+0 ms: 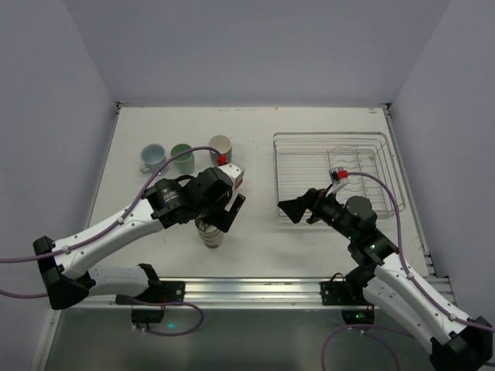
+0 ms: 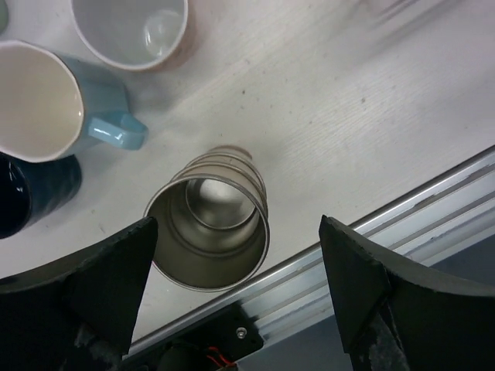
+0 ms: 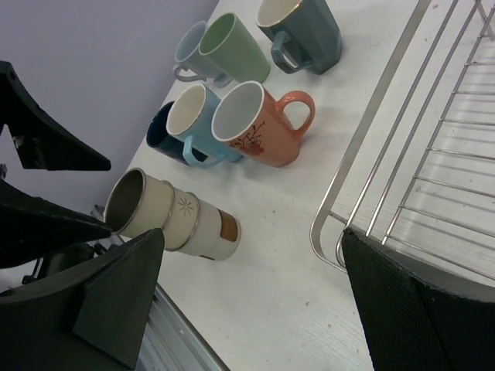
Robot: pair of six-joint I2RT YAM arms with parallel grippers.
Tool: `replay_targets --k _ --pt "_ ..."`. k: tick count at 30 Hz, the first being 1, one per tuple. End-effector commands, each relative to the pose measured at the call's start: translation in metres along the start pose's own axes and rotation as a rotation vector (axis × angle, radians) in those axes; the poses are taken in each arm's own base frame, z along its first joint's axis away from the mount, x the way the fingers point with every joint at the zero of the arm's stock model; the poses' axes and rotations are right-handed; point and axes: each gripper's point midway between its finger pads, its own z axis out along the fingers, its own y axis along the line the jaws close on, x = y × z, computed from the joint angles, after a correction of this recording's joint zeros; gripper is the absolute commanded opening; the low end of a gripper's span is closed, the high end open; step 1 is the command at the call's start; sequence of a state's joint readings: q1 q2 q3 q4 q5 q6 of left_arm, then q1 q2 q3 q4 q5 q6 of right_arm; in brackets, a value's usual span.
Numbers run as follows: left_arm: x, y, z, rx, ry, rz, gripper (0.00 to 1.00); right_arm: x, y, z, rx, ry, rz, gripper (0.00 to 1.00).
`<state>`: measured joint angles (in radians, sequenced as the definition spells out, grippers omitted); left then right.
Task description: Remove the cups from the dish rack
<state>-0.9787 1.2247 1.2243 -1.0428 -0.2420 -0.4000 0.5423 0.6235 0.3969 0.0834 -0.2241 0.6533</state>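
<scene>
A beige ribbed tumbler (image 2: pixel 209 232) stands upright on the table near the front rail, also seen from above (image 1: pixel 209 234). My left gripper (image 2: pixel 238 224) hovers over it, open, fingers apart from it. Behind stand a light blue mug (image 2: pixel 46 100), a dark blue cup (image 2: pixel 31 193) and a salmon-pink mug (image 3: pixel 259 124). Farther back are a green cup (image 1: pixel 182 157), a pale blue mug (image 1: pixel 151 157) and a dark teal mug (image 3: pixel 305 31). The dish rack (image 1: pixel 332 174) holds no cup that I can see. My right gripper (image 3: pixel 251 236) is open and empty over the table by the rack's near left corner.
The metal front rail (image 2: pixel 402 224) runs just below the tumbler. The rack's upright prongs (image 1: pixel 360 166) stand on its right side. Walls close in the table on the left, back and right.
</scene>
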Motion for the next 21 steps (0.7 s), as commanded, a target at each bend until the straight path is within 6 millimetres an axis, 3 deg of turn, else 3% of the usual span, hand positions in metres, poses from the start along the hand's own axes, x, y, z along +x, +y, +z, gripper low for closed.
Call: replay_targets --k 1,3,4,5,6,9,11,15,16,18,21 --pt "-0.062 0.001 -0.051 0.044 -0.301 -0.071 0.90 -0.038 0.023 -0.013 -0.026 -0.097 -0.062 0.99" --pt "-0.086 0.002 -0.083 0.095 -0.460 -0.113 0.91 -0.052 0.031 -0.021 -0.030 -0.140 -0.082 0.99" --pt "-0.094 0.003 -0.096 0.114 -0.518 -0.125 1.00 -0.059 0.036 -0.030 -0.034 -0.165 -0.095 0.99" --pt "-0.106 0.009 -0.124 0.141 -0.630 -0.152 1.00 -0.071 0.041 -0.039 -0.023 -0.200 -0.115 0.99" --pt "-0.113 0.009 -0.127 0.141 -0.660 -0.156 1.00 -0.079 0.045 -0.046 -0.022 -0.230 -0.130 0.99" --pt "-0.122 0.038 -0.192 0.141 -0.897 -0.242 1.00 -0.110 0.064 -0.080 -0.028 -0.349 -0.177 0.99" --pt "-0.123 0.060 -0.215 0.081 -0.988 -0.304 1.00 -0.132 0.075 -0.110 -0.025 -0.459 -0.204 0.99" --pt "-0.111 0.095 -0.268 0.055 -1.155 -0.402 1.00 -0.160 0.074 -0.147 0.063 -0.585 -0.208 0.99" --pt "-0.108 0.098 -0.272 0.057 -1.176 -0.406 1.00 -0.171 0.070 -0.158 0.109 -0.631 -0.201 0.99" --pt "-0.098 0.108 -0.286 0.063 -1.251 -0.429 1.00 -0.175 0.066 -0.165 0.148 -0.647 -0.230 0.99" --pt "-0.086 0.116 -0.287 0.054 -1.296 -0.442 1.00 -0.179 0.064 -0.176 0.166 -0.688 -0.235 0.99"
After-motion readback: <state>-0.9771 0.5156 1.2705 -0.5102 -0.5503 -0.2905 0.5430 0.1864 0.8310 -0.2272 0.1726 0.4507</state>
